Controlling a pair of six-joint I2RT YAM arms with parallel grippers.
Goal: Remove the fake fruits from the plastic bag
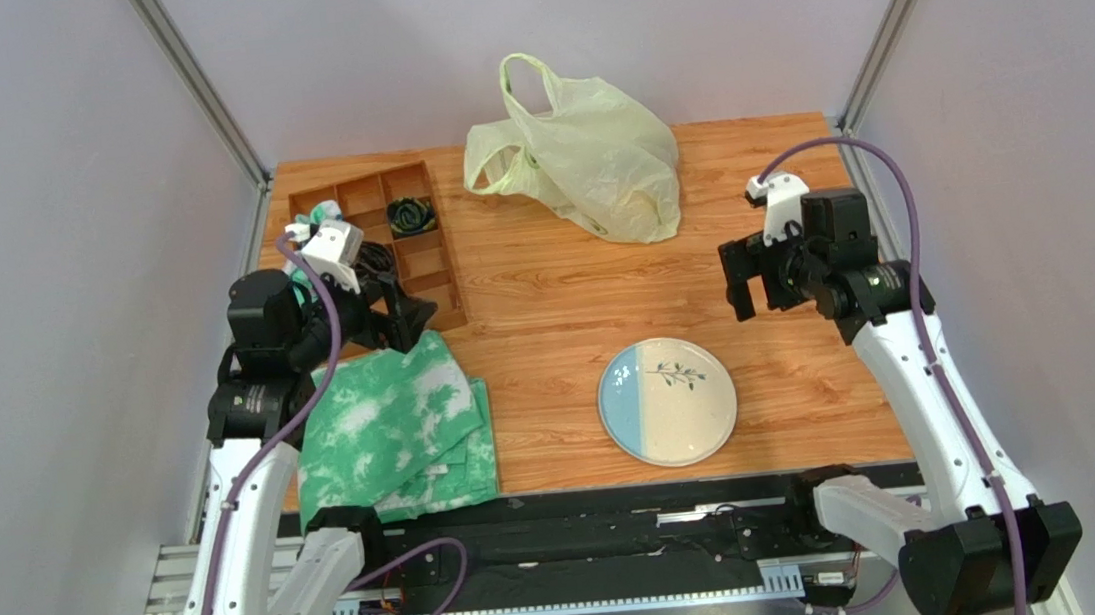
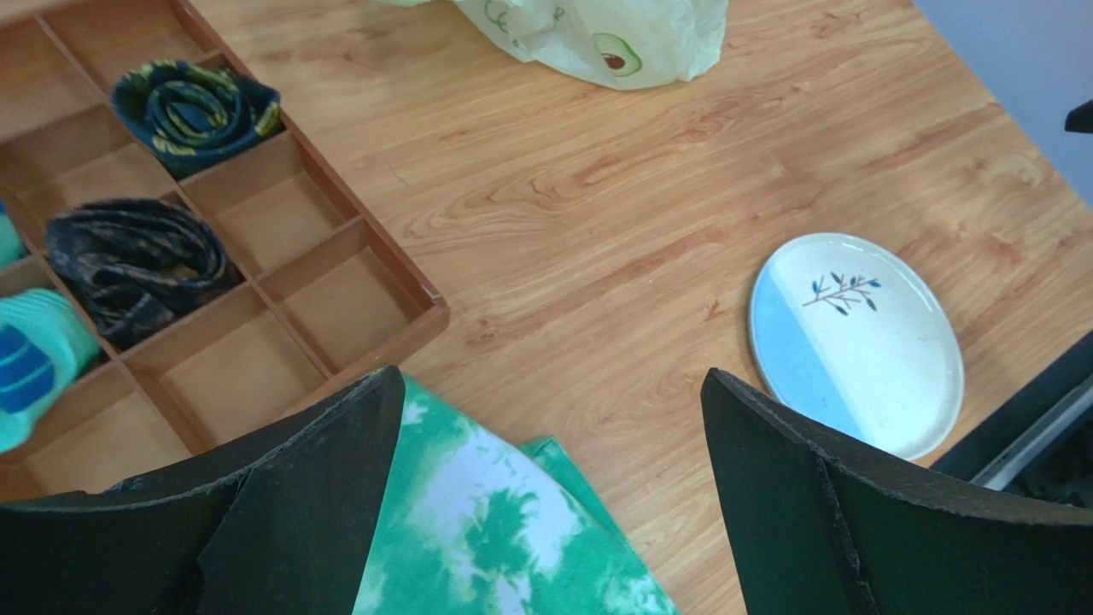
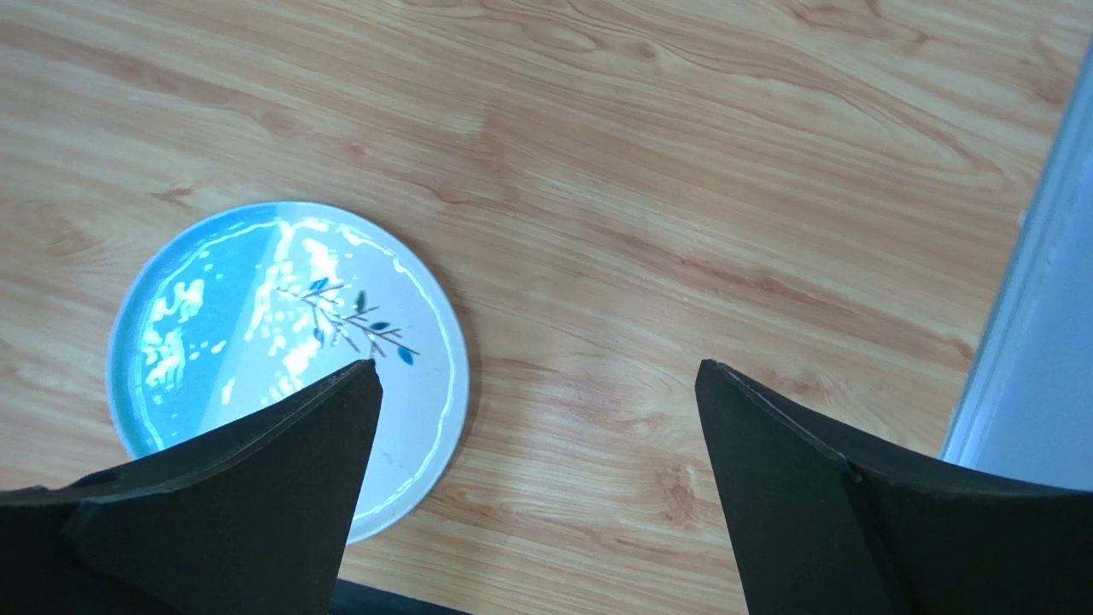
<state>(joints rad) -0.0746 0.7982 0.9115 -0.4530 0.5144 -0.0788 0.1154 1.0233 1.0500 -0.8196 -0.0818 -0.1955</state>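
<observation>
Hovering wide open and empty, the left gripper (image 1: 411, 318) and right gripper (image 1: 744, 289) are well apart from the plastic bag (image 1: 588, 156). Next comes reaching it, the fake fruits presumably inside.

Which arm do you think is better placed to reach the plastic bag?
Probably right: the right gripper, open, sits slightly nearer the plastic bag; the left gripper, also open, hangs by the wooden tray.
</observation>
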